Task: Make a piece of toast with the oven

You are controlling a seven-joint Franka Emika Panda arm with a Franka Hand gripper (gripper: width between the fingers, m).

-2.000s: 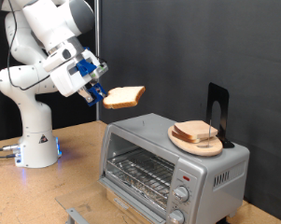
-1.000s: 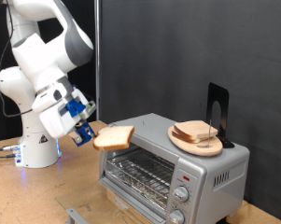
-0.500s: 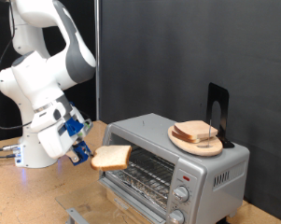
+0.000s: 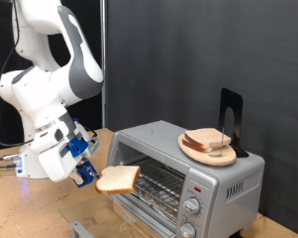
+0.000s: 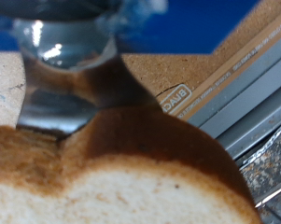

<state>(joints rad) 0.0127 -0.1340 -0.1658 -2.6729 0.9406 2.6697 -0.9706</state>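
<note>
**Toast held low at the mouth of the oven**

Bread is in the grip: the pincer (image 4: 89,172) is clamped on one edge of the piece of toast (image 4: 119,178), which juts out flat from it toward the exterior view's right; the slice hangs in the air, clear of the counter (image 4: 30,213) below the pincer, and its far edge reaches just in front of the oven (image 4: 183,169); the oven stands on the slice's far side from the pincer, its front opening showing the wire rack (image 4: 153,183) inside, slightly below the slice; whether the bread touches the oven cannot be told; knobs (image 4: 193,206) sit at the oven's far end, well apart from the pincer; on the oven's roof, higher than the pincer and well away from it, a round wooden plate (image 4: 210,151) carries more bread slices beside a black stand (image 4: 230,119); in the wrist view the toast (image 5: 131,177) fills the near field, pale crumb with a brown crust, one metal finger (image 5: 61,93) pressed against it.
</note>
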